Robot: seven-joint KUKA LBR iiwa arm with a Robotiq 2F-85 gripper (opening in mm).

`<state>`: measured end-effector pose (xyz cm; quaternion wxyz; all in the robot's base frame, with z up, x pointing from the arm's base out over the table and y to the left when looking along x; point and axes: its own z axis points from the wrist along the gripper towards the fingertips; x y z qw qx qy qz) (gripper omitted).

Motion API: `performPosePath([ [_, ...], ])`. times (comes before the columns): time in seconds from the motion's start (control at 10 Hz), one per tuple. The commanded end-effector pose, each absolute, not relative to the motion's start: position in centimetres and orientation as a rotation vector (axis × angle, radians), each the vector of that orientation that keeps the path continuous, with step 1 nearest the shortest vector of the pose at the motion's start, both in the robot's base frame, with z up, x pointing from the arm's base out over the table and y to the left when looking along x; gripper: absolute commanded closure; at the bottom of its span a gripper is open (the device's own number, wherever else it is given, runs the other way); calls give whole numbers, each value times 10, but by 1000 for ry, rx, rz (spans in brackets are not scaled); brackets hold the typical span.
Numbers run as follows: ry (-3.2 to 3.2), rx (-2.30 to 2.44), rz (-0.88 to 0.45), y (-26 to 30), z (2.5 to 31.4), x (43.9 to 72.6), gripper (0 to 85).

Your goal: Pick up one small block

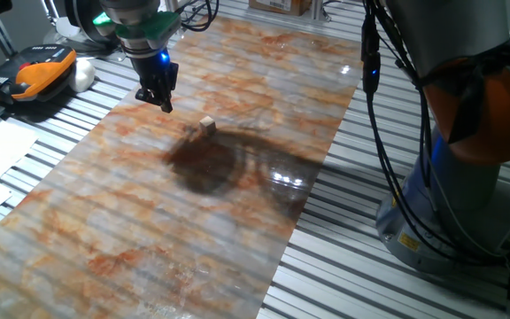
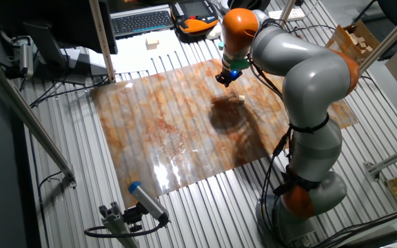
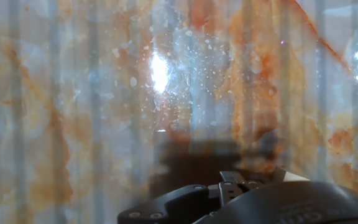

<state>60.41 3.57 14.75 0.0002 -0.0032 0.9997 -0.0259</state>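
The tiny light tan wooden cube (image 1: 207, 126) sits alone on the shiny orange-and-white marbled mat (image 1: 149, 221), beside a dark shadow patch, and the black two-finger gripper (image 1: 158, 96) hangs in the air near it, not touching — its jaws are closed and empty.

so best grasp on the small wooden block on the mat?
Take the small block from straight above, fingers closing on two opposite vertical side faces. It sits flat and alone on the marbled mat, so all sides look free. The gripper hangs above the mat, off to one side of it; its jaws are closed, so it should be opened wider than the cube first.
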Motion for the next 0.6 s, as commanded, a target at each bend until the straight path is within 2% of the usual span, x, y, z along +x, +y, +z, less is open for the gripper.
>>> performPosePath([
  [0.0,3140,-11,-82,36,147,604,850],
  [0.5,3135,-15,-89,35,147,605,850],
])
